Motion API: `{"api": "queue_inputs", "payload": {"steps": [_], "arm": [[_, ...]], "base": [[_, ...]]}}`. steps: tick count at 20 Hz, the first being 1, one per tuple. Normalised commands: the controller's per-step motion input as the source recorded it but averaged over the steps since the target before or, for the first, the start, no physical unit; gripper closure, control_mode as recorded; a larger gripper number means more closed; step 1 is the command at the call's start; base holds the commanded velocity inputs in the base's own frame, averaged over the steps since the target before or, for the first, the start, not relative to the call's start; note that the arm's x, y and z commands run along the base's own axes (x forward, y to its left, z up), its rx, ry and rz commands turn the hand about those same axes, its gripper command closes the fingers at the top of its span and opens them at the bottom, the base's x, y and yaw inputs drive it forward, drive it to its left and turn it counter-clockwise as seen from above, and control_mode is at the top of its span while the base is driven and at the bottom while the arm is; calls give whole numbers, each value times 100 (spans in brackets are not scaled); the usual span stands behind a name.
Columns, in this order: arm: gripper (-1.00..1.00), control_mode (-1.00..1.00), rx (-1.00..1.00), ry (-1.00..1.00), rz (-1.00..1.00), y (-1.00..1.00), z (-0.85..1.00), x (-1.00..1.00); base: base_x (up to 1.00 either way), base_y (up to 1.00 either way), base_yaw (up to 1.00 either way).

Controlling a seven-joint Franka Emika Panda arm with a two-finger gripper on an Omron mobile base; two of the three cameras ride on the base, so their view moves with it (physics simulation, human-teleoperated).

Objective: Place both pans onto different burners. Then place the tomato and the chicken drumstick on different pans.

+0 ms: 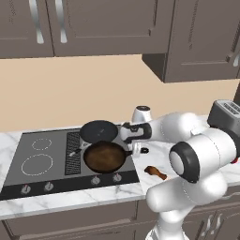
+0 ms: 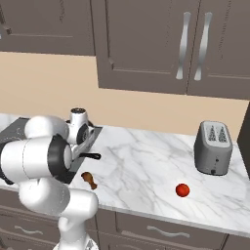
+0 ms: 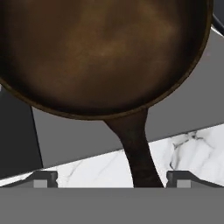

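Both pans sat on the cooktop [image 1: 47, 180] right of its grille [image 1: 73, 152], skillet [image 1: 98, 131] behind brown pan [image 1: 105, 157]; gripper [image 3: 111, 180] wide open astride that pan's handle, holding nothing; drumstick [image 1: 155, 172] and tomato [image 2: 182, 190] lay unplaced on the counter right of the cooktop.

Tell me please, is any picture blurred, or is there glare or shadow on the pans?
Hand view: the brown pan is close and soft-looking, with a dull sheen and no hard glare. Left base view: sharp, even light; the black skillet looks matte, and the drumstick casts little shadow. Right base view: the tomato shows a small highlight.
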Motion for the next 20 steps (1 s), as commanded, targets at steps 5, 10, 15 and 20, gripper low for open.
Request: {"api": "queue_inputs", "payload": {"steps": [5, 10, 15, 20], "arm": [[-100, -100, 4, 0, 0, -9, 41, -10], [-100, -100, 2, 11, 0, -3, 31, -32], [-100, -100, 0, 12, -5, -10, 12, -54], [-100, -100, 0, 8, -13, -32, -2, -63]], "base": [[0, 0, 0], [0, 0, 0], [0, 0, 0], [0, 0, 0]]}}
